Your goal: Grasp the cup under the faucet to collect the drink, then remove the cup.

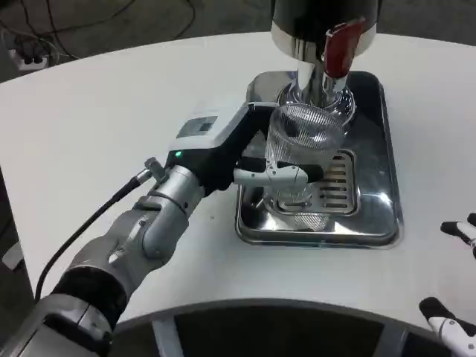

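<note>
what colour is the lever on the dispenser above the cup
Red: the lever on the dispenser shows best in the head view, just above the clear ribbed cup.

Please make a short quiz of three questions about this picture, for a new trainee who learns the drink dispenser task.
1. True or false: the left hand holds the ribbed clear cup.
2. Over what does the cup stand?
A. the bare white table
B. the slotted grate of the steel drip tray
C. a plate
3. Fill in: the tap lever above the cup is ____ in colour.

Key
1. True: its fingers wrap the cup's side.
2. B.
3. Red.
The right hand waits at the picture's lower right edge, on nothing.
</note>
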Robot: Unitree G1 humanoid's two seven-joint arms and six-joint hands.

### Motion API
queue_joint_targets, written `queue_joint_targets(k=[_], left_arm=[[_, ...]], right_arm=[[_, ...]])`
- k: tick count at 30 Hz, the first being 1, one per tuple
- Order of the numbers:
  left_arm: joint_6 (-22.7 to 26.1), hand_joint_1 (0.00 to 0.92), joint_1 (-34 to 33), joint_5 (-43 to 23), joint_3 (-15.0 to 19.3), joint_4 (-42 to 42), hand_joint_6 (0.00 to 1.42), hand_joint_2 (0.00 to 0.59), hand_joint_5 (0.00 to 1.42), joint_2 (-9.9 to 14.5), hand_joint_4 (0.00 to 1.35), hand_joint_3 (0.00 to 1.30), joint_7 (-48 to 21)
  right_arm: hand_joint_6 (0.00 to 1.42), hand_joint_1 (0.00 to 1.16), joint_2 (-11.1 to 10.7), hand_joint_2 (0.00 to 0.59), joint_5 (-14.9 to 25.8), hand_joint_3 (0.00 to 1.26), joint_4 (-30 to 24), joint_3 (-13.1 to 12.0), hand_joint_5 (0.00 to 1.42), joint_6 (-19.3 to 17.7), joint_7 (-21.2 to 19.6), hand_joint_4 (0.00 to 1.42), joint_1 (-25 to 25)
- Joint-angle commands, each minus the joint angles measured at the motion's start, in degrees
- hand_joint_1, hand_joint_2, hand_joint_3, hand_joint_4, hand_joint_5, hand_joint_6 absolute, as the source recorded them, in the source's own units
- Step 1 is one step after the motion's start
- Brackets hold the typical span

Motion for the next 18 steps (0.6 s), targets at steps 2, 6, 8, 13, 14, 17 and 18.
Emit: queue_joint_targets(k=[2, 6, 8, 13, 14, 17, 18], left_arm=[[0.74, 0.527, -1.08, 0.86, -1.50, 0.38, 1.41, 0.299, 1.29, -0.39, 1.05, 0.92, 1.67], [1.17, 0.505, -1.12, 0.45, -2.23, 0.49, 1.30, 0.286, 1.13, -0.17, 0.88, 0.81, 0.59], [1.37, 0.487, -1.09, 0.41, -2.49, 0.37, 1.21, 0.272, 1.00, 0.09, 0.77, 0.73, 0.13], [1.85, 0.413, -1.08, 0.36, -2.75, 0.08, 0.88, 0.241, 0.71, 0.52, 0.53, 0.47, -0.15], [2.02, 0.410, -1.15, 0.28, -2.77, 0.06, 0.88, 0.240, 0.71, 0.58, 0.53, 0.47, -0.54], [2.41, 0.374, -1.35, 0.14, -2.85, -0.06, 0.65, 0.223, 0.57, 0.65, 0.45, 0.38, -1.64], [2.58, 0.362, -1.44, 0.14, -2.90, -0.10, 0.57, 0.218, 0.53, 0.64, 0.43, 0.36, -2.10]], right_arm=[[0.00, 0.41, 0.42, 0.390, 2.30, 0.11, -0.91, -2.19, 0.00, -1.22, 0.14, 0.00, 1.24], [0.00, 0.41, 0.14, 0.390, 3.06, 0.11, -0.91, -2.55, 0.00, -0.97, 0.39, 0.00, 1.22], [0.00, 0.41, 0.03, 0.390, 3.16, 0.11, -0.91, -2.42, 0.00, -0.75, 0.47, 0.00, 1.13], [0.00, 0.41, -0.05, 0.390, 3.07, 0.11, -0.91, -1.89, 0.00, -0.36, 0.60, 0.00, 0.98], [0.00, 0.41, -0.06, 0.390, 3.05, 0.11, -0.91, -1.83, 0.00, -0.33, 0.60, 0.00, 0.98], [0.00, 0.41, -0.15, 0.390, 2.92, 0.11, -0.91, -1.61, 0.00, -0.13, 0.66, 0.00, 0.85], [0.00, 0.41, -0.16, 0.390, 2.88, 0.11, -0.91, -1.56, 0.00, -0.08, 0.70, 0.00, 0.80]])
